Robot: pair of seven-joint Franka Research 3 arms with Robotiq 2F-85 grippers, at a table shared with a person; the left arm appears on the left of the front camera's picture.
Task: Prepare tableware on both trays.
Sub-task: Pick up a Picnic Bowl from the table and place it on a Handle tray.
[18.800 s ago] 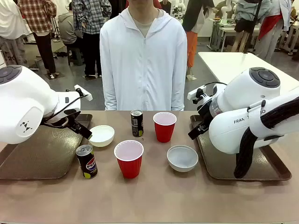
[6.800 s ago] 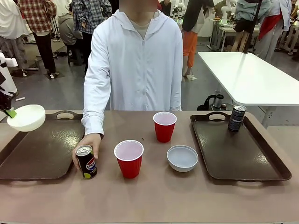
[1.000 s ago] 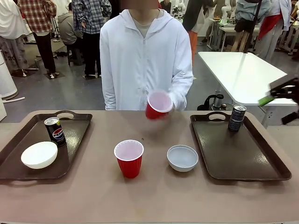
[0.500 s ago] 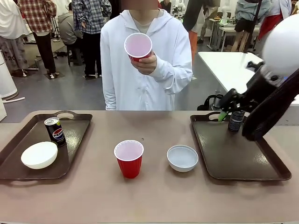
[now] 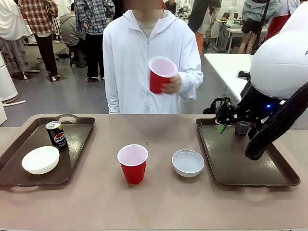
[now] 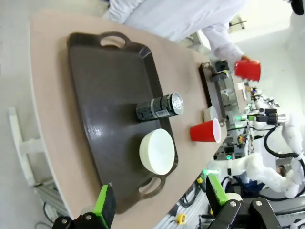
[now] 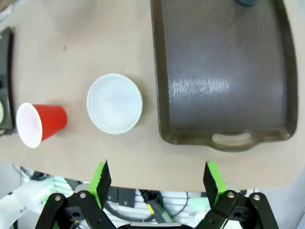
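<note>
Front view: right claw [image 5: 220, 119] hung spread above the right tray [image 5: 240, 163]. A hand [image 5: 172, 84] held the red cup [image 5: 160, 74] up beyond it, likely offering.

Right gripper [image 7: 156, 179] jaws wide, pointing down (left gripper [image 6: 159, 199] wide too).

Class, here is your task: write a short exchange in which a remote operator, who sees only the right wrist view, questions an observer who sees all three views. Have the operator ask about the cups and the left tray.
Operator: I see one red cup beside the pale grey-blue bowl. Where is the other cup?
Observer: The person's hand holds the second red cup up in front of their chest.
Operator: What is on the left tray?
Observer: A Pepsi can stands on it, just behind a white bowl.
</note>
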